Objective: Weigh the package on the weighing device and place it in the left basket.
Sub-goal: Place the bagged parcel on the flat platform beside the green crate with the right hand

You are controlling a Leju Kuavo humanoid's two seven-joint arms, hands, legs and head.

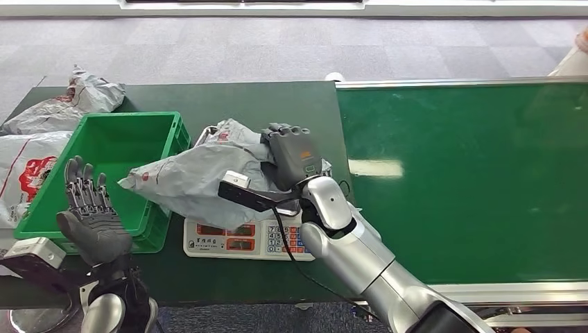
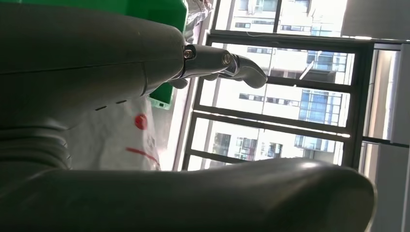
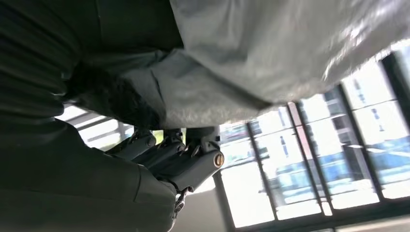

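The grey package (image 1: 197, 182) is seen lifted over the weighing device (image 1: 243, 238), its crumpled bulk stretched crosswise so that its long axis runs from the right robot hand (image 1: 295, 156) toward the left basket (image 1: 114, 142), with the far tip already overhanging the basket's near-right rim. It is being let go at its right end by the right robot hand, whose fingers (image 3: 186, 162) are shown in the right wrist view curled beneath the plastic film. The package therefore lies to the left of the releasing hand, and the basket lies further left again, but the package is being released onto the weighing device; the weighing step is taken to be only starting, though the display cannot be read. The left robot hand (image 1: 90, 208) is held released, fingers spread and upright, just at the basket's front-left wall, grasping nothing; it is nearer the basket but apart from the package. Other bagged parcels (image 1: 48, 114) are piled on the desk (image 1: 277, 104) beyond the basket, and a green conveyor belt (image 1: 471, 180) runs to the right.
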